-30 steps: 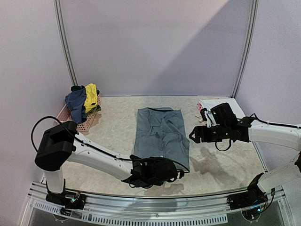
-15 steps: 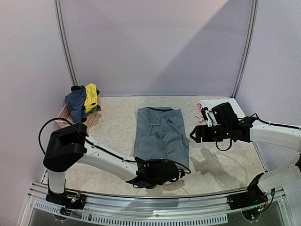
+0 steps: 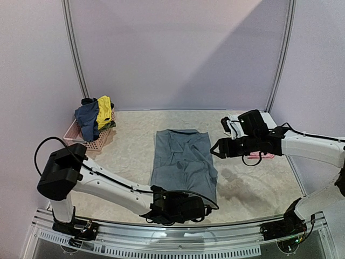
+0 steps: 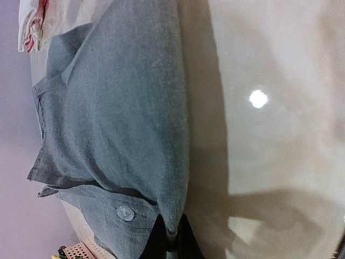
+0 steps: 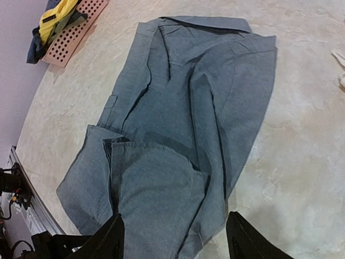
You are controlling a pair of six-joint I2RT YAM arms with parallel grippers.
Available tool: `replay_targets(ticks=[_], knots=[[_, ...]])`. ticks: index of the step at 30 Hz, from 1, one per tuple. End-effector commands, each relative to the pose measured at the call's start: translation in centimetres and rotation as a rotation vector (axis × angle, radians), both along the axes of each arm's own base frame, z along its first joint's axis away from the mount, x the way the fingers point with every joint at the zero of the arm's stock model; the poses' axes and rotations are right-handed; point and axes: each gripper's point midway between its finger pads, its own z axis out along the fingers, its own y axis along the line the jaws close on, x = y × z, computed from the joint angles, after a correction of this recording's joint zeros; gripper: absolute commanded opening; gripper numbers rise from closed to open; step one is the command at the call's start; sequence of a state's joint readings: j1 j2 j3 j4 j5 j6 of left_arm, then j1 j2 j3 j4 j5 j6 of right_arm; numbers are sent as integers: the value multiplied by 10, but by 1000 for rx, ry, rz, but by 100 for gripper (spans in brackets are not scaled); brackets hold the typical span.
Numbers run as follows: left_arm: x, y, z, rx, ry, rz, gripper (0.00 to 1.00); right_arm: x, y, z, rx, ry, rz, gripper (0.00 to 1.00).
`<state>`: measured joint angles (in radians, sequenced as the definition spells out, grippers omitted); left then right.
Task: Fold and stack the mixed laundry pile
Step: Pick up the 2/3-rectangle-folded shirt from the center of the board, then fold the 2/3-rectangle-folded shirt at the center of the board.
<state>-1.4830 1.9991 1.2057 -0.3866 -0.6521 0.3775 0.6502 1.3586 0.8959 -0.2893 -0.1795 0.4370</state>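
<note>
We have the grey garment (image 3: 183, 162) spread flat in the middle of the table (image 3: 259, 189), its long side running from near to far, and that looks like the piece being worked on. The left gripper (image 3: 173, 207) is low at the near hem with its fingers (image 4: 161, 245) pinched tight on the edge of the cloth; in its wrist view the fabric runs straight into the closed tips, just beside a clear button (image 4: 125, 212). We judge that grip is there to lift or drag the near end for a fold. The right gripper (image 5: 175, 218) hovers over the garment's right side with its fingers spread wide and nothing between them, probably lining up on a second hold so the cloth folds evenly. The rest of the mixed laundry pile waits well apart: the navy top (image 3: 86, 117) and yellow garment (image 3: 104, 110) are draped over the pink lattice basket (image 3: 89, 141) at the far left, and the white and pink pieces (image 4: 32, 24) sit at the far right. We can read no brand, label or writing anywhere.
</note>
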Motion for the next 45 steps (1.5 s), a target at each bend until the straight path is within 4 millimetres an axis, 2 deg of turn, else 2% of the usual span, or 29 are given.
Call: replay_targets(ticks=[1, 6, 8, 11, 19, 24, 27, 33, 42, 45], knots=[[-36, 8, 25, -26, 111, -6, 0, -11, 39, 2, 41, 19, 169, 59], [-59, 11, 52, -47, 148, -29, 0, -34, 82, -8, 74, 56, 358, 40], [-65, 12, 62, -46, 152, -41, 0, -49, 99, -12, 79, 71, 447, 34], [-71, 13, 74, -37, 150, -54, 0, -61, 114, -25, 63, 89, 540, 27], [-74, 14, 96, -35, 141, -70, 0, -71, 116, -65, 43, 174, 568, 6], [-72, 10, 114, -44, 115, -101, 0, -84, 116, -95, 39, 240, 569, 1], [-62, 6, 123, -49, 92, -106, 0, -97, 117, -109, 29, 266, 580, 1], [-37, -1, 140, -89, 77, -85, 0, -119, 118, -122, 4, 303, 593, 0], [-3, -5, 172, -108, 35, -65, 0, -155, 123, -114, -12, 290, 659, 0], [10, -4, 178, -119, 40, -50, 0, -161, 124, -108, 4, 285, 670, 0]])
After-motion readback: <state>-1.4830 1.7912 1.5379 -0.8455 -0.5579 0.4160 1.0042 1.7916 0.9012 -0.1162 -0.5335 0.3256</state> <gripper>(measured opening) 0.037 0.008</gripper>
